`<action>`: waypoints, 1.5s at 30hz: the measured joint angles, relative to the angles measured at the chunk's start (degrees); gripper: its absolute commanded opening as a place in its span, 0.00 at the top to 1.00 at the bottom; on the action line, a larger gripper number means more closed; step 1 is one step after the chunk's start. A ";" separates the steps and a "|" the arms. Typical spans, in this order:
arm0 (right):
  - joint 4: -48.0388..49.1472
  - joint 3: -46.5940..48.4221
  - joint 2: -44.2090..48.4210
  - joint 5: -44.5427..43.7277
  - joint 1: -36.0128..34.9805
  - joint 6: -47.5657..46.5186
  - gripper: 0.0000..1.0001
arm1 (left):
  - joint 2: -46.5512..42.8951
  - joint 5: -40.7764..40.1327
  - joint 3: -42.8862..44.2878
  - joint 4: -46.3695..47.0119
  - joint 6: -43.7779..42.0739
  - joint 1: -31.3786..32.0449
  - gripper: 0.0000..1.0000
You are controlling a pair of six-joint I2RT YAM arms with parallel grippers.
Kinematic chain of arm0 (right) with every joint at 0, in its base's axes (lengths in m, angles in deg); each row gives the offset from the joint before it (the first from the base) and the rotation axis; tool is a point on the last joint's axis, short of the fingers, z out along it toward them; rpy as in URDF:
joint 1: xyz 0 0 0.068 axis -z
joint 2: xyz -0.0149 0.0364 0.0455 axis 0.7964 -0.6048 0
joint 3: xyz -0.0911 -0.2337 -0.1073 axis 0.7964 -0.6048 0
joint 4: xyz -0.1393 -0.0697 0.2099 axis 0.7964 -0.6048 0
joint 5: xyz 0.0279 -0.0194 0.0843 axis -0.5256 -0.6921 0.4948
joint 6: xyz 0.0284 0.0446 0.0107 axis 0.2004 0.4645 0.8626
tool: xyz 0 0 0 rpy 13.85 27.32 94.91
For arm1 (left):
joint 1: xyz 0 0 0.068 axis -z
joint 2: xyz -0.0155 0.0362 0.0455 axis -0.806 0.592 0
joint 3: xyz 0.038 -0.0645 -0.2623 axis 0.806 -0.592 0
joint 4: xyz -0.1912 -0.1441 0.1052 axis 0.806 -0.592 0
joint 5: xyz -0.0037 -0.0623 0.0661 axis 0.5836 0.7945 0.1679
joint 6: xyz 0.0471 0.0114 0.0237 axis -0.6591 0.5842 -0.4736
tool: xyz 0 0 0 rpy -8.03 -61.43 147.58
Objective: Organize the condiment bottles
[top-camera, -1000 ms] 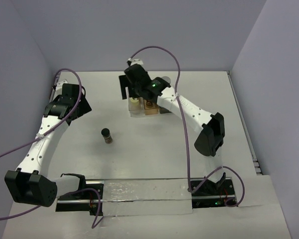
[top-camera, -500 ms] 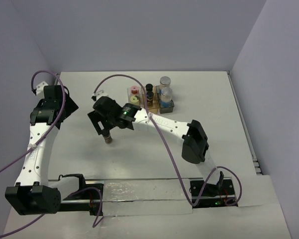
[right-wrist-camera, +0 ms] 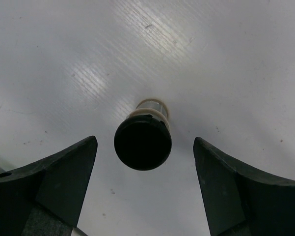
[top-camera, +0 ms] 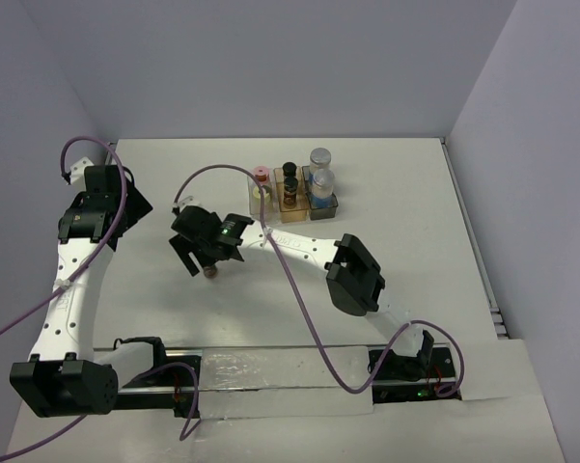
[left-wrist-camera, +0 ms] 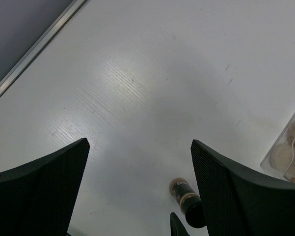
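Note:
A dark black-capped jar stands alone on the table left of centre. My right gripper is open just above it. In the right wrist view the black cap sits between the spread fingers, untouched. My left gripper is open and empty at the far left; its wrist view shows the same jar low in the frame. In the tray stand a pink-capped bottle, a cream-capped one, one dark jar and two clear pale-capped bottles.
The tray has clear, amber and grey compartments at the back centre. Its clear corner shows at the right edge of the left wrist view. A purple cable loops over the table near the tray. Side walls close in left and right.
My right arm has swung from the tray down-left to the lone jar and now hovers over it. My left arm pulled back to the left early on, then stayed still.

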 measured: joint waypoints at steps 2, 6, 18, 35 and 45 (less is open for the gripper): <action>-0.23 1.06 -0.70 -0.15 0.00 -0.14 0.18 | -0.02 0.02 -0.02 0.00 0.00 0.00 0.08; -0.21 2.46 -2.05 -0.28 0.00 -0.38 0.26 | -0.02 0.02 -0.01 0.00 -0.02 0.00 0.08; -0.84 4.03 -3.45 -0.88 0.00 -1.40 0.56 | -0.08 0.15 -0.02 0.00 -0.08 0.00 0.08; -1.20 0.62 3.58 -4.33 1.67 -1.77 0.69 | -0.15 0.09 0.00 0.01 -0.27 0.00 0.08; 0.84 -11.63 21.82 -5.30 14.65 -1.15 0.69 | -0.39 0.09 -0.02 0.01 -0.31 0.00 0.08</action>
